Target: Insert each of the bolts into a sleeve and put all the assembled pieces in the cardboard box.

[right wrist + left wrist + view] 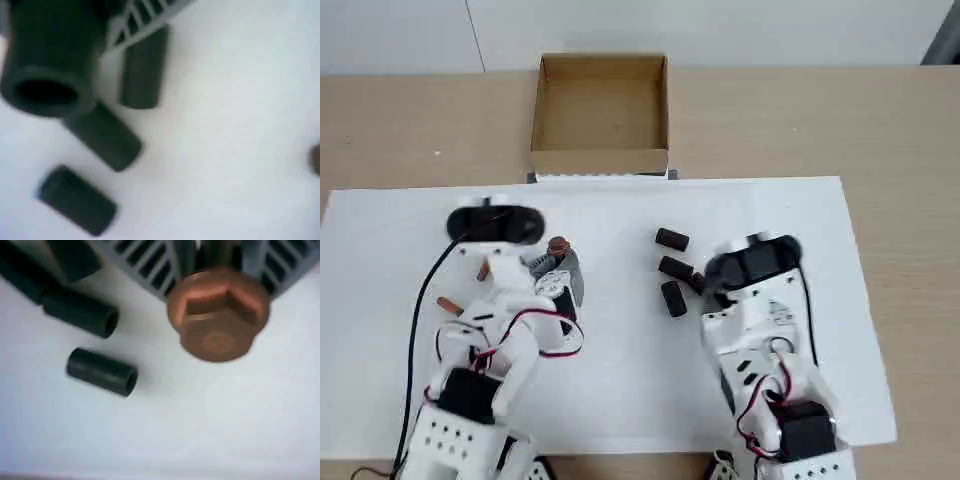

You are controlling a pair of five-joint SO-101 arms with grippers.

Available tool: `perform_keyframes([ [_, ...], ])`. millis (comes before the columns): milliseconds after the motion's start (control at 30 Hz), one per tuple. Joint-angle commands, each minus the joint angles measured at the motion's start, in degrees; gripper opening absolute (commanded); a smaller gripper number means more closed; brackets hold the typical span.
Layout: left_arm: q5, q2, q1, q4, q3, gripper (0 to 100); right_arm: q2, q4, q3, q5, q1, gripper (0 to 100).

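Note:
My left gripper (pixel 560 262) is shut on a copper bolt (pixel 217 315), whose hex head faces the left wrist camera; it hovers over the white sheet left of the sleeves. My right gripper (pixel 703 281) is shut on a black sleeve (pixel 47 60) with its open bore facing the right wrist camera. Three loose black sleeves (pixel 671 239) (pixel 675 267) (pixel 673 298) lie on the sheet between the two grippers. Two more bolts (pixel 483 270) (pixel 450 305) lie by the left arm. The cardboard box (pixel 600 150) stands open at the back centre.
A white sheet (pixel 620 380) covers the near part of the wooden table (pixel 900 130). The box sits just beyond the sheet's far edge. Bare sheet lies between the arms in front of the sleeves.

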Motion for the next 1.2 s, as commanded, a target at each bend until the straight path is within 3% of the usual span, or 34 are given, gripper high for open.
perform_keyframes([
  [0, 2.5, -7.2, 1.6, -1.5, 1.0, 0, -0.5, -4.7, 2.1, -1.1, -5.5, 0.2],
  [267, 2.6, -19.8, 3.9, -1.6, 7.0, 0, -0.5, -11.7, 8.3, -0.8, -15.0, 0.2],
  [467, 2.6, -28.0, 5.8, -1.8, 11.7, 0, -0.5, -11.8, 9.5, -0.8, -17.1, 0.2],
  [600, 3.1, -27.9, 10.0, -3.3, 11.8, 0, -0.5, -11.8, 9.6, -0.8, -18.8, 0.3],
  [800, 6.4, -27.9, 10.9, -10.4, 11.8, 0, -0.5, -11.8, 9.8, 0.5, -23.6, 0.3],
  [1167, 6.5, -27.9, 11.0, -10.5, 12.1, 0, -0.6, -19.5, 10.2, 4.7, -23.7, 0.2],
])
